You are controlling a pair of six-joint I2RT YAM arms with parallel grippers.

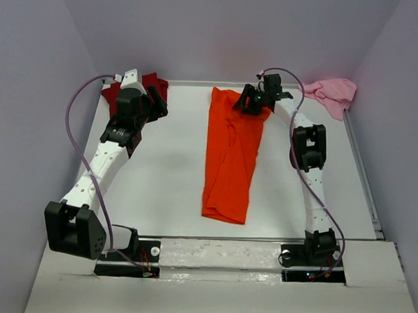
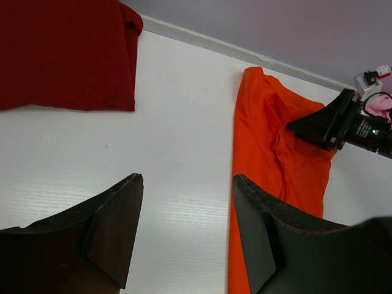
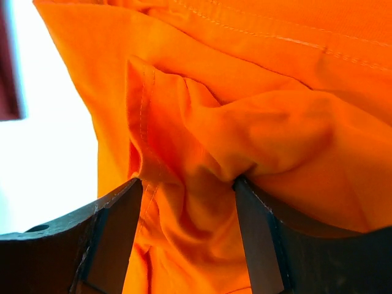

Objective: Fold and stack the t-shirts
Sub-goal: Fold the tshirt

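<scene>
- Premises: a robotics laboratory test cell, not a domestic or retail setting.
- Enclosure: plain pale back wall (image 1: 227,33) and side walls (image 1: 25,122) box in a single white table (image 1: 166,189) on three sides.
- Fixed plant: left arm (image 1: 102,163) and right arm (image 1: 311,181) are bolted side by side on black base plates (image 1: 126,260) at the near edge.
- Wiring: a purple cable (image 1: 73,117) runs exposed along each arm.
- Loose items: orange t-shirt (image 1: 229,157), dark red t-shirt (image 1: 155,84) and pale pink t-shirt (image 1: 331,93), all on the table.
</scene>
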